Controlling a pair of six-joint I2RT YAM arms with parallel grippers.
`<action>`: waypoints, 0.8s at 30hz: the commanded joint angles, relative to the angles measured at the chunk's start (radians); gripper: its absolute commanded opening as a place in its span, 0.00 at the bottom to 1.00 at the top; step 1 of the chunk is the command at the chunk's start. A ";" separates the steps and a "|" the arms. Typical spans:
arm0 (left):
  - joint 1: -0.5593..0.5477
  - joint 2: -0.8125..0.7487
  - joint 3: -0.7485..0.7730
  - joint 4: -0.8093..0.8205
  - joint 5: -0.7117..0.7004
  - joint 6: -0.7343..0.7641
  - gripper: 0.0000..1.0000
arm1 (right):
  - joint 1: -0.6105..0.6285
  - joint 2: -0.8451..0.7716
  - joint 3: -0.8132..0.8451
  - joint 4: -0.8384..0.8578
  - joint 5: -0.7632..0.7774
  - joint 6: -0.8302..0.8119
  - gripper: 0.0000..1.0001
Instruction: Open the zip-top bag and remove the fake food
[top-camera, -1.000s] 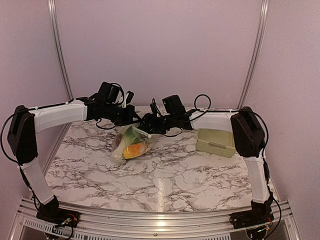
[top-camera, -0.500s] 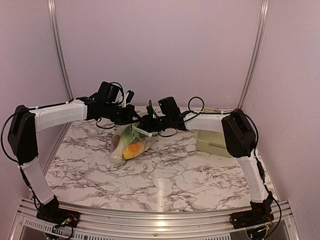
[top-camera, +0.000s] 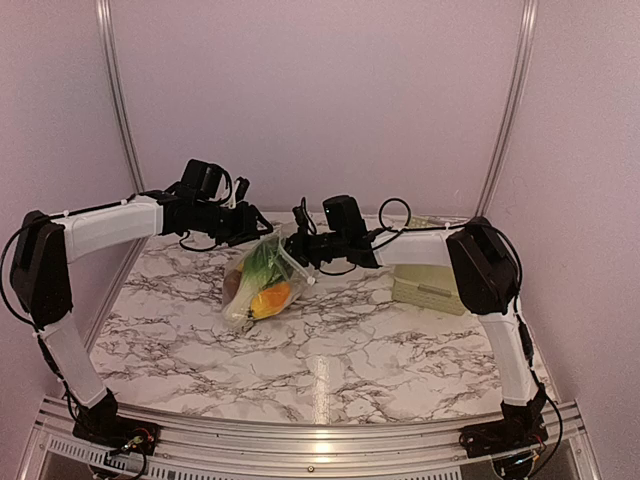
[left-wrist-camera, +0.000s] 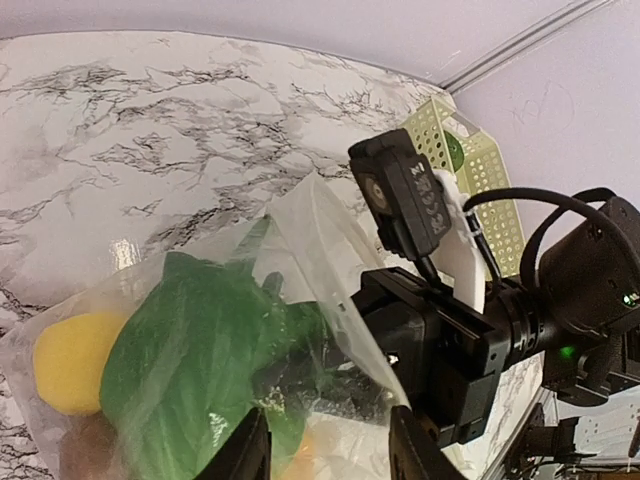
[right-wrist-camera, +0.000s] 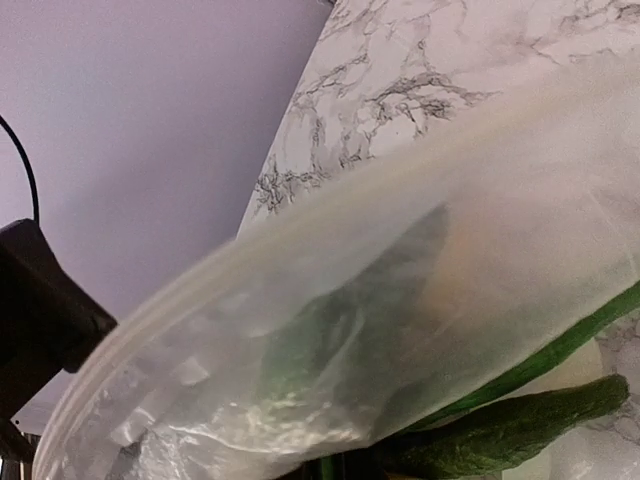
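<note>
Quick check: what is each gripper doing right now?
Left gripper: open, holding nothing.
Right gripper: shut on the top edge of the zip-top bag.

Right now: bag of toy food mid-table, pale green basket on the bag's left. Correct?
No. The pale green basket sits on the right of the zip-top bag, near the right arm; the top external view shows it. The fake food is in the bag, mid-table.

Inside zip-top bag (top-camera: 262, 285), fake food (top-camera: 270, 298)
</note>
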 joint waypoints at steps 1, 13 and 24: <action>0.076 -0.066 -0.005 0.000 0.057 -0.041 0.46 | 0.004 -0.074 -0.003 0.112 -0.051 -0.066 0.00; 0.367 -0.023 -0.170 -0.034 0.133 -0.015 0.71 | 0.027 -0.074 0.045 0.104 -0.139 -0.232 0.00; 0.376 -0.003 -0.332 0.298 0.361 0.199 0.78 | 0.044 -0.037 0.141 0.018 -0.242 -0.323 0.00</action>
